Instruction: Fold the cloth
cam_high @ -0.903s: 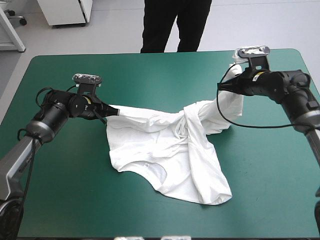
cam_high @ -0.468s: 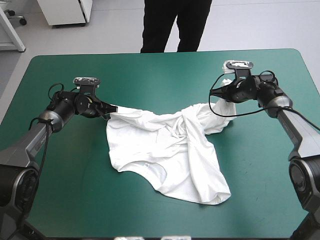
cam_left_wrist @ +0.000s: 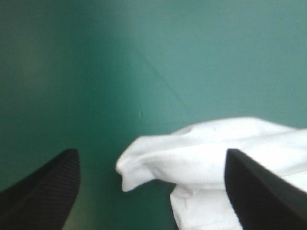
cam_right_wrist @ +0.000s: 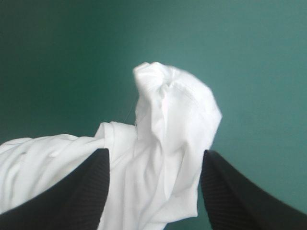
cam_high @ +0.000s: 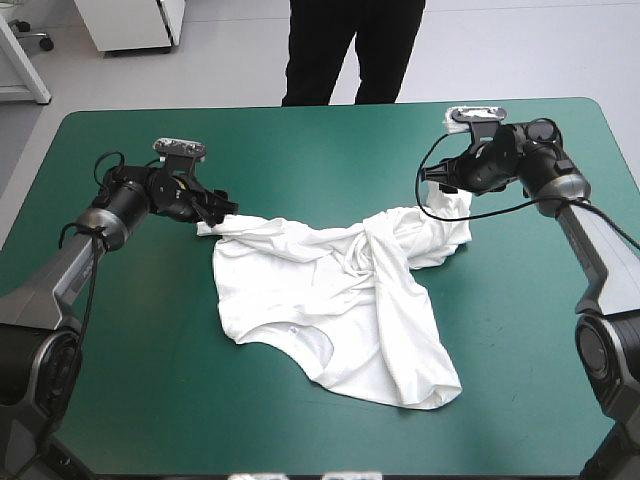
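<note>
T-shirt [cam_high: 340, 300] lies crumpled and part spread at mid table on the teal-green cover [cam_high: 150, 380], w/ one corner reaching toward each side edge. L gripper [cam_high: 225, 208] has fingers apart, a shirt corner lying loose betw them. R gripper [cam_high: 440, 190] is likewise apart, a bunched end of shirt just ahead betw its fingers.

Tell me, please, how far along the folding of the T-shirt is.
Done: no fold yet; the T-shirt lies twisted and wrinkled on the table. In hand: the left tool and right tool stand open at its far corners, gripping nothing. Left: spreading it flat, then every fold.
</note>
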`<state>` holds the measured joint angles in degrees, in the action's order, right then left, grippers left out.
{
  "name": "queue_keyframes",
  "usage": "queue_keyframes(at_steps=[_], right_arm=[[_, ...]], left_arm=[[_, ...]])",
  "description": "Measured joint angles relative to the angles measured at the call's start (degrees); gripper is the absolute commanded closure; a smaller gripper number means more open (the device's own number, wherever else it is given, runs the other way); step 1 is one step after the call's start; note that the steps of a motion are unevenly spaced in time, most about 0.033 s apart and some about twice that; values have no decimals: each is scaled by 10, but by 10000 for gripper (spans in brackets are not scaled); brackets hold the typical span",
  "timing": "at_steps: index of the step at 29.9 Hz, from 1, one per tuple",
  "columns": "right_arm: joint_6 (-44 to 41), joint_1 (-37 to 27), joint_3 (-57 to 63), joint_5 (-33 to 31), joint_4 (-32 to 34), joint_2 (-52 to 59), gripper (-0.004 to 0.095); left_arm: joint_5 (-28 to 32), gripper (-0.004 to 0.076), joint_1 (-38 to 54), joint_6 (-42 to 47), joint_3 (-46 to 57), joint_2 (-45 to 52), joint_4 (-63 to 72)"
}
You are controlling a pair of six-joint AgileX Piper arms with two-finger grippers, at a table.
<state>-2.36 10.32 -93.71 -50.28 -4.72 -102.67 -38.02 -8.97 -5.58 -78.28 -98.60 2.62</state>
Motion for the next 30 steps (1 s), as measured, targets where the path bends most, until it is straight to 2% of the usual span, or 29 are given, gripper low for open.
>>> queue_keyframes(at_steps=[6, 12, 17, 23, 30], right_arm=[[0, 0, -43, -56, -4, 48, 380], [0, 0, -46, -147, -6, 145, 418], [0, 0, -47, -177, -17, 206, 418], [1, 0, -50, -211, -19, 229, 421], [1, 0, -26, -206, -19, 229, 422]], left_arm=[[-59, 46, 0, -6, -62, 59, -12], [-146, 83, 0, -15, -65, 151, -26], [-197, 129, 0, -7, -67, 196, -26], [-231, 165, 0, 15, -53, 171, -10], [-227, 179, -1, 2, -37, 64, 41]])
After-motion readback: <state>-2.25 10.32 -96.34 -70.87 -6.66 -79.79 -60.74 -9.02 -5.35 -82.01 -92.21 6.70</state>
